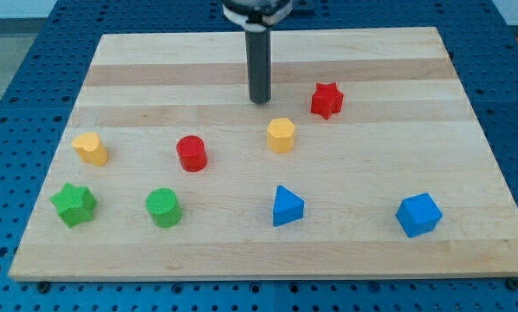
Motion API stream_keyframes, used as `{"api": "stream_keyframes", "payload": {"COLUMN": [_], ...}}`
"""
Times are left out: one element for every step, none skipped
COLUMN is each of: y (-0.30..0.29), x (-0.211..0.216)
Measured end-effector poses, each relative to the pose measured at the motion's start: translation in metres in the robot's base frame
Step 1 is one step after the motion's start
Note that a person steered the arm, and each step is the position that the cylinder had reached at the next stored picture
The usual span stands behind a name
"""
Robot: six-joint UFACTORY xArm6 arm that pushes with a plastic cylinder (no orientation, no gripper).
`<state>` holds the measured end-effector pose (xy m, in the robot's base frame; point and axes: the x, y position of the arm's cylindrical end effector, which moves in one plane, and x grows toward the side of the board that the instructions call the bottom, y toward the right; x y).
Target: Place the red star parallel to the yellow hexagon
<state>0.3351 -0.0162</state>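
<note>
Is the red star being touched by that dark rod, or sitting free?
Free. The red star rests flat on the board; my tip stands apart at the view's left of it, above the yellow hexagon.

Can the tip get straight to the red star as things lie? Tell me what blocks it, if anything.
Probably yes. My tip stands to the view's left of the red star, apart from it, with bare board between. The yellow hexagon lies below that line, toward the view's bottom, so it should not interfere.

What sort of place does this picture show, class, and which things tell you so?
Probably a robotics lab bench: a wooden board on a blue perforated table, my tip above the yellow hexagon, left of the red star.
</note>
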Motion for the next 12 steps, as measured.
{"api": "stream_keyframes", "payload": {"y": [0.0,0.011,0.033,0.067,0.101,0.124,0.141,0.142,0.137,0.125,0.125,0.125], "x": [-0.033,-0.035,-0.023,-0.012,0.001,0.033,0.068,0.08,0.078,0.061,0.015,-0.03]}}
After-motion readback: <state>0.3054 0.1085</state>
